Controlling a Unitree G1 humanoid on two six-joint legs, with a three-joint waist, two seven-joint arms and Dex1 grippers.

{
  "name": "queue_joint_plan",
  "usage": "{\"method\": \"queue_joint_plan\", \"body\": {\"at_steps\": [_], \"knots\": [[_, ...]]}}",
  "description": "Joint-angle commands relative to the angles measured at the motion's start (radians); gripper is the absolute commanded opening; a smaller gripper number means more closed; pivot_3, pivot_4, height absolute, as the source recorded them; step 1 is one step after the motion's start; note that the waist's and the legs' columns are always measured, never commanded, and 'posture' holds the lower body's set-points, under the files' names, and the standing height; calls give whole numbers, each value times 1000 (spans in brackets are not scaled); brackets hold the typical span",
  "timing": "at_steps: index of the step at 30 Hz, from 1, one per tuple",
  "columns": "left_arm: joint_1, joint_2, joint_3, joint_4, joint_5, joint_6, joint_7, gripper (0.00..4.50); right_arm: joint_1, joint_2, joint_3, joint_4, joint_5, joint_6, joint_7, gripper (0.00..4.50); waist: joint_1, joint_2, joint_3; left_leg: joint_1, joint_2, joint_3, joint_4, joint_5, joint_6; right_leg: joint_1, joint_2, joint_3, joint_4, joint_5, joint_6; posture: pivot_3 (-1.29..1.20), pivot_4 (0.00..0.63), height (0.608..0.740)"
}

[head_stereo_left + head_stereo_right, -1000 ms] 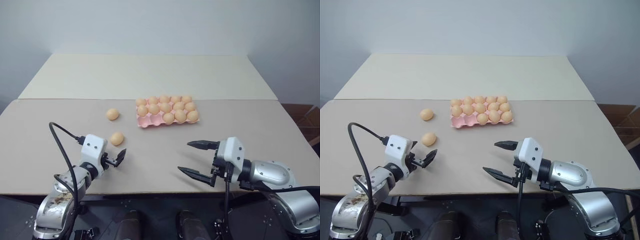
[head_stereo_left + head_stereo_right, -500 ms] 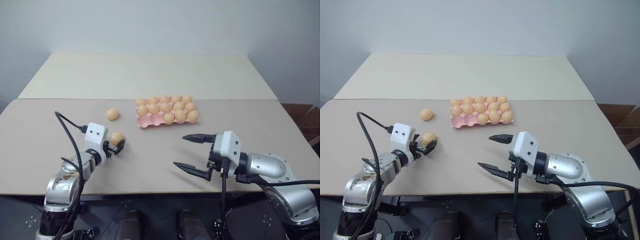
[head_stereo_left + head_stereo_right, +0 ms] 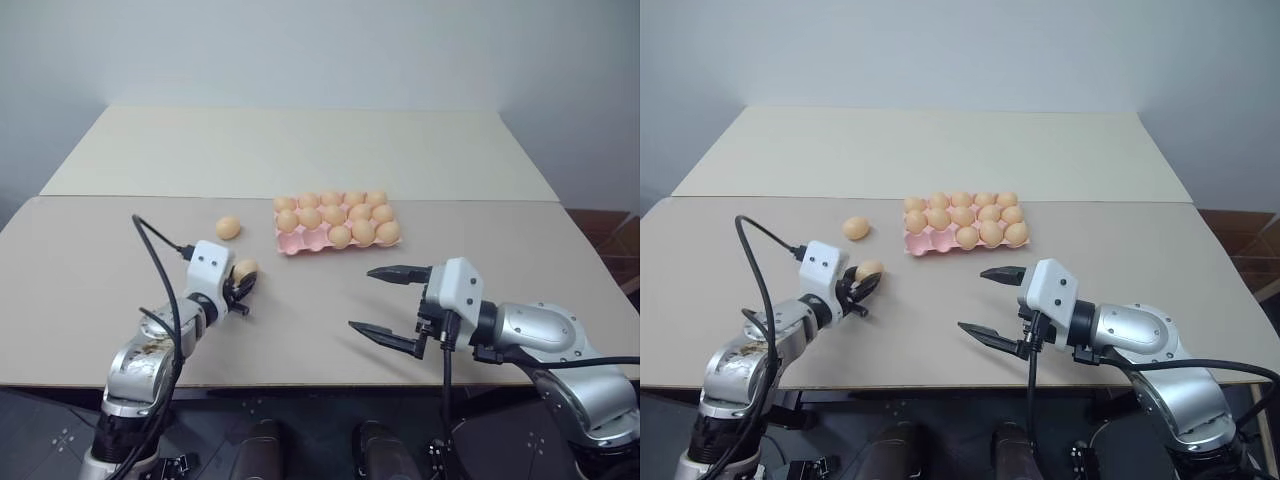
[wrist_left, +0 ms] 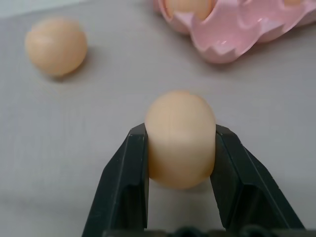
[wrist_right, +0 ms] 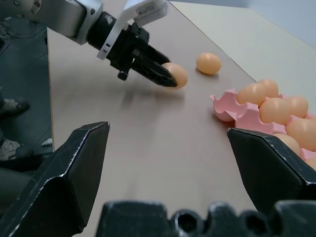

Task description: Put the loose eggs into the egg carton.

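The flat pink moulded egg carton (image 3: 300,243) with its scalloped edge sits out on the pale beige table (image 3: 300,150), most of its cups filled with smooth pale orange-tan eggs; the cups at its near left corner are bare. I can read no brand, label or writing on the carton, the eggs or the arms.

To the left of the carton lie the two loose eggs I can see. One small oval egg (image 3: 228,228) rests alone on the table, just off the carton's left edge. The other egg (image 4: 180,139) is nearer the robot than the carton's near left corner, pinched between the two black fingers of the left gripper (image 3: 243,281), one finger pressed on each side of it.

The right gripper (image 3: 385,305) hangs over the table on the near side of the carton, well apart from it, its black fingers spread wide with nothing between them.
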Motion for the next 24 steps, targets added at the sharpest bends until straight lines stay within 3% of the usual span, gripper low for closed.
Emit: {"method": "queue_joint_plan", "body": {"at_steps": [1,14,24], "knots": [[-70,-20,-38,-18,18,-40,-6,1380,-11,-3,-14,-32,16,-5,-5,4500,2,0,0,0,0,0,0,0,0,0,0,0,0,0,0,0,150,740],[-255,-99,-154,251,117,-208,-39,1380,-8,8,-3,-36,2,8,-53,4500,9,0,0,0,-1,0,1,0,0,1,0,0,0,0,1,0,150,740],[-330,-128,-202,425,170,-340,-119,1380,-67,52,-12,-72,7,228,-256,4500,10,0,0,-1,-1,0,1,0,0,0,0,0,0,1,1,0,150,740]]}}
